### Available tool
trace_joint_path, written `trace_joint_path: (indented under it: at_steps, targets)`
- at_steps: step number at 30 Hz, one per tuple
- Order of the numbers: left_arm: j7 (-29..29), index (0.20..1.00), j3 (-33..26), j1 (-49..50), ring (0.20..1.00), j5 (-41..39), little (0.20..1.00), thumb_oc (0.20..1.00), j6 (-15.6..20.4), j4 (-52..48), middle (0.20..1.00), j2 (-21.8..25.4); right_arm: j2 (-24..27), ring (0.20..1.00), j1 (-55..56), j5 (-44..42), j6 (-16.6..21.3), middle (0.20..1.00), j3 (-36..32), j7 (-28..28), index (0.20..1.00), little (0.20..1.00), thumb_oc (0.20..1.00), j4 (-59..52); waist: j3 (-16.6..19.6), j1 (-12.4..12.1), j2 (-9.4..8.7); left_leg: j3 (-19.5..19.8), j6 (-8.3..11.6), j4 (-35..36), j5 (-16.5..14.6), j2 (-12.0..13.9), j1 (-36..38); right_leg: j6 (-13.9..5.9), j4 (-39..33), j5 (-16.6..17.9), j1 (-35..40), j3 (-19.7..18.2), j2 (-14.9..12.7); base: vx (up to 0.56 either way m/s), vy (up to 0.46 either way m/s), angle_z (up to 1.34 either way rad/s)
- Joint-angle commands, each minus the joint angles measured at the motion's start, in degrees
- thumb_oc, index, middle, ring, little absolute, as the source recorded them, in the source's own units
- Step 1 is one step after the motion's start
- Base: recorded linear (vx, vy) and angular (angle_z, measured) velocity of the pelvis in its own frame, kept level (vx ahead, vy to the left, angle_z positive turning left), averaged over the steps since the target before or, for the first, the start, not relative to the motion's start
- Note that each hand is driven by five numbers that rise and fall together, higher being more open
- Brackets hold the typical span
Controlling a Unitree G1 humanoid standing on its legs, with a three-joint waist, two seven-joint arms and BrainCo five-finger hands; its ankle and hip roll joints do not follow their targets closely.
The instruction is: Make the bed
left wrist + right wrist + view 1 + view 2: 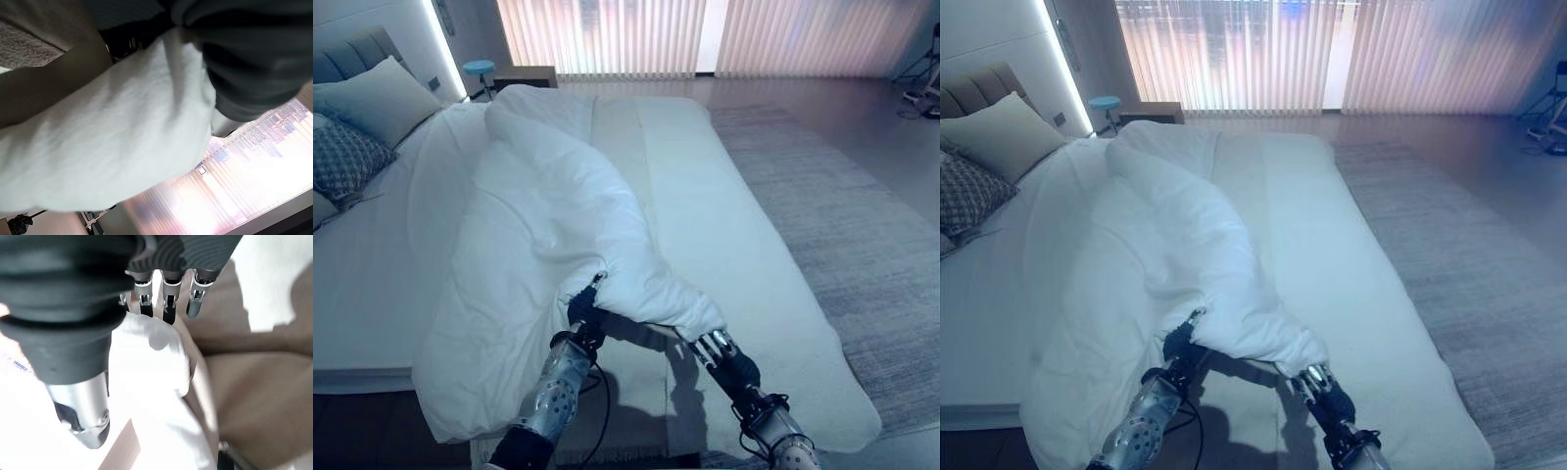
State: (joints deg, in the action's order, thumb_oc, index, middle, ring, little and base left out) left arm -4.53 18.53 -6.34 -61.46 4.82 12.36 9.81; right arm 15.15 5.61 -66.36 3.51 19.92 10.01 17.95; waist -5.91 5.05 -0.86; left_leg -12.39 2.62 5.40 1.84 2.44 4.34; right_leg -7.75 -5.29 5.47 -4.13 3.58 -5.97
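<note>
Duvet [558, 215]: bunched along the middle of the bed [724, 225], near corner lifted. Left hand [581, 311]: buried in the edge, grip not discernible. Right hand [717, 345]: fingers pinching the hem. Advised: hem kept taut and level, drawn evenly toward the foot.

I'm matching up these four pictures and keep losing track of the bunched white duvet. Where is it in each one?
Left eye view: duvet runs from the headboard end down the bed's middle to both hands.
Right eye view: same ridge, just left of centre.
Left wrist view: white cloth across the middle.
Right wrist view: white fold beneath the fingers.
Shared landmark: the window blinds.
</note>
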Motion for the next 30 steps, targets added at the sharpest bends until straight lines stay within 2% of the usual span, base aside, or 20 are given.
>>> trace_joint_path:
  at_steps: [1,11,14,18,23,30]
  targets:
    - [5.75,0.2,3.24,-6.01,0.2,3.23,0.2,0.2,1.75,-1.34,0.2,-2.87,-1.38,1.0,-4.21,-3.25,1.39,1.0,0.63,3.29,1.0,1.0,1.0,-4.79,0.57,-0.69,1.45,1.93,-0.12,-0.4,-4.6,-3.25,-0.93,-2.48,0.29,-1.51,3.26,3.87,0.73,0.0,0.0,0.0]
    - [6.35,0.2,5.65,-3.78,0.2,3.33,0.2,0.2,0.38,-2.01,0.2,-2.41,-5.8,1.0,-3.88,-12.14,3.73,1.0,-0.34,2.01,1.0,1.0,1.0,-5.48,0.17,-1.66,1.49,2.88,-0.27,-0.4,-4.42,-3.5,-1.54,-2.48,0.29,-1.36,3.29,5.24,0.34,0.0,0.006,0.04]
    - [5.92,0.2,5.48,-2.85,0.2,4.81,0.2,0.2,0.2,-1.72,0.2,-1.35,-7.13,1.0,-3.56,-15.38,5.62,1.0,-1.22,0.23,1.0,1.0,1.0,-5.59,-0.02,-2.15,1.36,3.06,-0.26,-0.4,-4.38,-3.59,-1.88,-2.51,0.29,-1.19,3.18,5.99,0.05,0.01,0.022,0.14]
    - [5.89,0.2,5.15,-1.84,0.2,5.97,0.2,0.2,-0.21,-3.84,0.2,1.04,-7.19,1.0,-1.82,-15.59,6.18,1.0,-2.18,-3.76,1.0,1.0,1.0,-6.0,-0.44,-2.5,0.96,3.76,-0.26,-0.4,-4.0,-3.6,-2.8,-2.14,0.29,-1.03,2.59,6.02,0.1,-0.02,0.002,0.06]
    - [6.81,0.2,6.33,-0.67,0.2,6.88,0.2,0.2,-1.99,-7.75,0.2,3.53,-4.97,1.0,0.32,-12.53,4.45,1.0,-2.4,-7.65,1.0,1.0,1.0,-8.45,-1.05,-2.93,0.01,5.03,-0.28,-0.4,-3.38,-3.66,-4.19,-1.64,0.29,-0.91,1.61,5.31,0.28,-0.02,-0.013,0.19]
    - [9.64,0.2,10.22,0.24,0.2,5.29,0.2,0.2,-4.01,-13.82,0.2,6.45,-0.16,1.0,0.14,-4.01,0.02,1.0,-0.19,-8.34,1.0,1.0,1.0,-8.37,-2.12,-4.16,-1.22,7.35,-0.53,-0.4,-2.97,-4.1,-5.46,-1.5,0.29,-0.85,1.04,6.16,0.18,-0.01,-0.007,0.16]
